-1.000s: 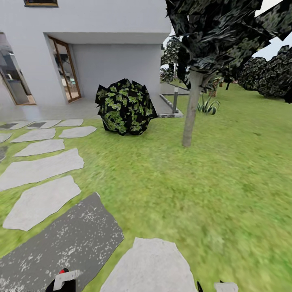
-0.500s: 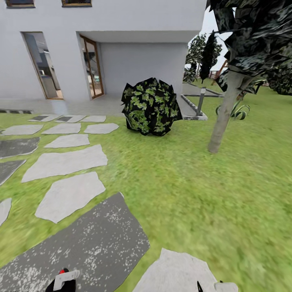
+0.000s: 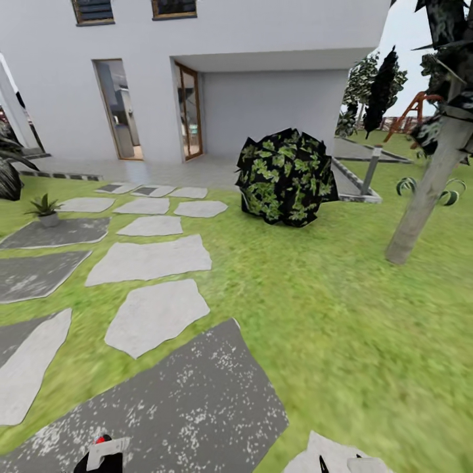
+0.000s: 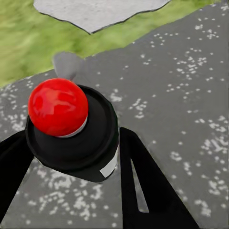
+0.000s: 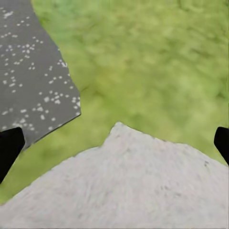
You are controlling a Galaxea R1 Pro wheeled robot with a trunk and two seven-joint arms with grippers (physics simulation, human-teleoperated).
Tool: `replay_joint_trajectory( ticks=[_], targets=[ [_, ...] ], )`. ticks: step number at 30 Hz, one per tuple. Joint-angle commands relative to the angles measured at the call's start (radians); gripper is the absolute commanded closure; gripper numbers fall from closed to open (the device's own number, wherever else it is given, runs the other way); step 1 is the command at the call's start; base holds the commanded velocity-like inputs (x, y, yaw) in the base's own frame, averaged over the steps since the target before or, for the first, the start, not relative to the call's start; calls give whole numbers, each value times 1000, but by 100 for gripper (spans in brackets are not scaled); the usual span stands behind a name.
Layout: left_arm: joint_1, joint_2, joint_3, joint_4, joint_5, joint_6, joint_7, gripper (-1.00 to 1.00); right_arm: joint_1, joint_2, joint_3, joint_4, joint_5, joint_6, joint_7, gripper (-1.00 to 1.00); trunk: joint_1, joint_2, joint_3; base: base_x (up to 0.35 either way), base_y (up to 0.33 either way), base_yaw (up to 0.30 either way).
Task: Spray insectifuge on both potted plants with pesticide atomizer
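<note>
The left gripper (image 4: 71, 157) is pinching a black cylindrical bottle with a round red cap (image 4: 58, 107), its black fingers (image 4: 143, 186) pressing both sides, over a dark grey speckled stone slab (image 4: 181, 81). The right gripper (image 5: 114, 143) is spreading its jaws wide above a pale grey stone slab (image 5: 129, 191) and the green lawn (image 5: 143, 57). Ahead of that speckled slab (image 3: 190, 401), a round dark bush with bright green leaves (image 3: 286, 176) is sitting before the white house (image 3: 263, 26). Left of the bush, a small potted plant with pointed olive leaves (image 3: 45, 209) is standing on another dark slab.
</note>
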Motion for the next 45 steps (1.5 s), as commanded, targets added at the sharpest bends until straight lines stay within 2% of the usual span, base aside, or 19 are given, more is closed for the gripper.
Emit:
replay_joint_trajectory(
  ticks=[1,45],
  targets=[
    [-1,0,3,1,-3,-3,-1,100,0,0,0,0,0,-3,0,-100,0,0,0,178,289,277],
    [-1,0,3,3,-4,-2,-1,100,0,0,0,1,0,-2,0,-100,0,0,17,202,284,277]
  ],
)
